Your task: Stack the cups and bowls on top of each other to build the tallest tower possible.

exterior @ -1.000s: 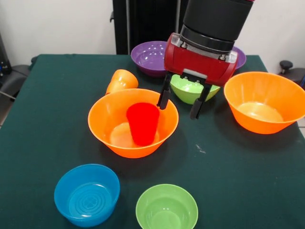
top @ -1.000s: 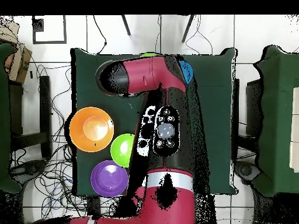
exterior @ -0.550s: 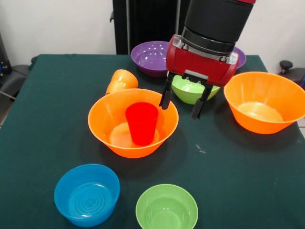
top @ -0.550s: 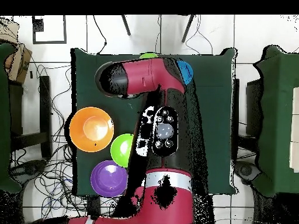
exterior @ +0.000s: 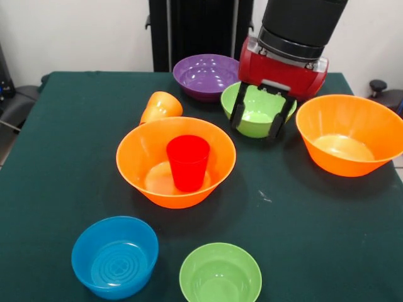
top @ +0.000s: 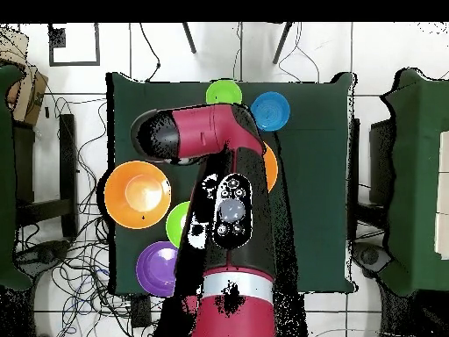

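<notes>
A red cup (exterior: 187, 162) stands upright inside the large orange bowl (exterior: 148, 165) at the table's middle. An orange cup (exterior: 160, 107) lies on its side just behind that bowl. My gripper (exterior: 258, 123) is open and empty, its fingers (exterior: 238, 114) hanging high above the table, in front of the medium green bowl (exterior: 257, 100). A second large orange bowl (exterior: 349, 133) sits to the right and a purple bowl (exterior: 206, 75) at the back. At the front are a blue bowl (exterior: 114, 255) and a small green bowl (exterior: 220, 275). In the overhead view the arm (top: 230, 211) hides the gripper.
From above, the arm covers most of the middle orange bowl (top: 271, 167). The other orange bowl (top: 137, 194), the green bowl (top: 178, 225) and the purple bowl (top: 158, 268) lie left of the arm, with the small green bowl (top: 224, 91) and blue bowl (top: 270, 111) at the top edge.
My gripper has moved right and back, staying open. The red cup stays standing in the bowl.
</notes>
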You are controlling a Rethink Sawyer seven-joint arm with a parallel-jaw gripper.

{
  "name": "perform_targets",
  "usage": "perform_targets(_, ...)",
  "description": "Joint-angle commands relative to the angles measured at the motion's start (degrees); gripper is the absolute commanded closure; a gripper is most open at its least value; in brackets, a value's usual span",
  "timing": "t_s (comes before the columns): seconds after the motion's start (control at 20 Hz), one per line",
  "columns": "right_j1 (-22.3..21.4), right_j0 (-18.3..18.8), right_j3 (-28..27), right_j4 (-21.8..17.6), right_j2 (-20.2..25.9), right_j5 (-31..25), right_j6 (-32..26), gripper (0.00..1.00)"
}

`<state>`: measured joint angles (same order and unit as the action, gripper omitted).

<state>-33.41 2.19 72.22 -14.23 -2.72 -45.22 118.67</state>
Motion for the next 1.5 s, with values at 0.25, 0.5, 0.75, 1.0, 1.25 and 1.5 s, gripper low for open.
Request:
perform_targets(0.25,-0.93,0.44,10.65,0.81,2.21,6.96,5.26,0.00)
perform_targets(0.5,-0.77,-0.12,11.00,1.58,1.85,6.48,6.15,0.00)
perform_targets(0.75,-2.37,-1.59,13.47,2.82,1.90,8.55,7.96,0.00)
perform_targets(1.0,-5.32,1.12,17.40,4.24,4.34,9.16,3.43,0.00)
perform_targets(1.25,-9.24,1.40,22.46,6.84,5.59,9.33,3.09,0.00)
perform_targets(1.5,-9.70,0.85,24.89,7.86,5.75,11.84,3.97,0.00)
